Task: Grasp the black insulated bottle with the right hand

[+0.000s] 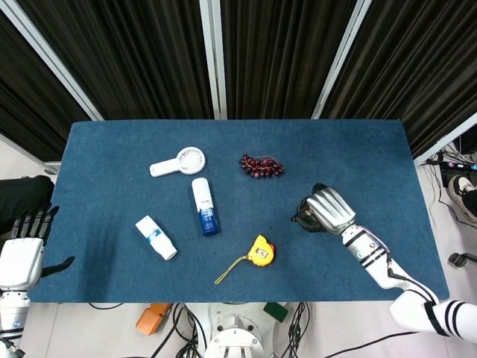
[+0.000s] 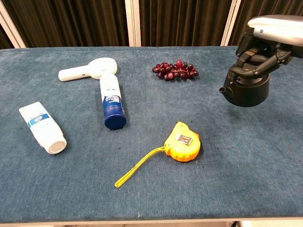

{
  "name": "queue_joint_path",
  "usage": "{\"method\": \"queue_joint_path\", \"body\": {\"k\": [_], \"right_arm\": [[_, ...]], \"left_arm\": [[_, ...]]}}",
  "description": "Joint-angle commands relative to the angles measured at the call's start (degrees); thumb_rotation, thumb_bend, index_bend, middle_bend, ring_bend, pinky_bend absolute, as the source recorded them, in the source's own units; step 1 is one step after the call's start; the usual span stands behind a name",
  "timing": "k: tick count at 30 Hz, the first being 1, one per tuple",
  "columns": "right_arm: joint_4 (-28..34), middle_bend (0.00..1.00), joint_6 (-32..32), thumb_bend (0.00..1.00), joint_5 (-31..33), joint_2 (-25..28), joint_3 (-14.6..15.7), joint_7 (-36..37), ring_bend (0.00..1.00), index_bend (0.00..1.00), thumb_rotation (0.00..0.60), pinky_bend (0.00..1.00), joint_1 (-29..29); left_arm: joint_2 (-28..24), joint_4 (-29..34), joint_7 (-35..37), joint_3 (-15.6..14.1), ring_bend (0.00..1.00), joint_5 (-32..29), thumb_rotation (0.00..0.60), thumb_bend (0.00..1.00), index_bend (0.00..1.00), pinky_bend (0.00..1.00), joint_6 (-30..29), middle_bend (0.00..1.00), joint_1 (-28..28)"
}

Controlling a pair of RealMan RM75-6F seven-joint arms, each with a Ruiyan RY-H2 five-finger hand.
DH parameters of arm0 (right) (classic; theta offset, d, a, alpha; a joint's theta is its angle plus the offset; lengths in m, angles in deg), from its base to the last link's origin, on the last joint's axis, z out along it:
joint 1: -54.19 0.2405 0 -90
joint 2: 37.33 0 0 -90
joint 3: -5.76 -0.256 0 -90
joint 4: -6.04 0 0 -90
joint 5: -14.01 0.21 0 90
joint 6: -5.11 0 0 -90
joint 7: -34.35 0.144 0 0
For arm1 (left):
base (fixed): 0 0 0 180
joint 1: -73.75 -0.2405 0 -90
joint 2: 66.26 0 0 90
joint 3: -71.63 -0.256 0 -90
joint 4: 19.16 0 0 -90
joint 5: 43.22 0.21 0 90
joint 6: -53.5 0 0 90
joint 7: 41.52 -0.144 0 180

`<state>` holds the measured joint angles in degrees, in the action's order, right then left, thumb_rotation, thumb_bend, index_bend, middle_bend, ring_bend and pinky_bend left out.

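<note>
The black insulated bottle [image 1: 301,219] [image 2: 246,91] is a squat dark vessel with a small spout, at the right side of the blue table. My right hand [image 1: 330,210] [image 2: 265,42] covers its top from above, with the fingers [image 2: 253,64] wrapped down around its upper rim, gripping it. The lid is hidden under the hand. In the chest view the bottle's base looks slightly raised off the cloth. My left hand [image 1: 22,252] hangs beyond the table's left edge, fingers spread and holding nothing.
A yellow tape measure [image 1: 261,251] [image 2: 184,142] lies left of the bottle. Dark grapes [image 1: 261,165] [image 2: 175,70] lie farther back. A white handheld fan [image 1: 179,162], a blue-capped spray bottle [image 1: 205,206] and a white tube [image 1: 156,237] lie on the left half.
</note>
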<state>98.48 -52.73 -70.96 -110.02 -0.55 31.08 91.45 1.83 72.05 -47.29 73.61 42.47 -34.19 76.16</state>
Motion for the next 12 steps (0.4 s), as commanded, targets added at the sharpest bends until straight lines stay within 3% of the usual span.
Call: {"method": "queue_joint_path", "body": {"k": [1, 12], "right_arm": [[-0.2, 1.00, 1.2, 0.57, 0.6, -0.9, -0.4, -1.5, 1.00, 1.00, 0.516, 0.41, 1.0], [-0.4, 1.00, 3.0, 0.57, 2.7, -2.8, -0.9, -5.5, 1.00, 1.00, 0.515, 0.41, 2.8]], "left_arm": [[0.1, 0.0, 0.0, 0.0, 0.00, 0.1, 0.600, 0.06, 0.00, 0.00, 0.0, 0.02, 0.0], [0.6, -0.5, 0.3, -0.2, 0.00, -0.1, 0.600, 0.06, 0.00, 0.00, 0.1, 0.02, -0.2]]}}
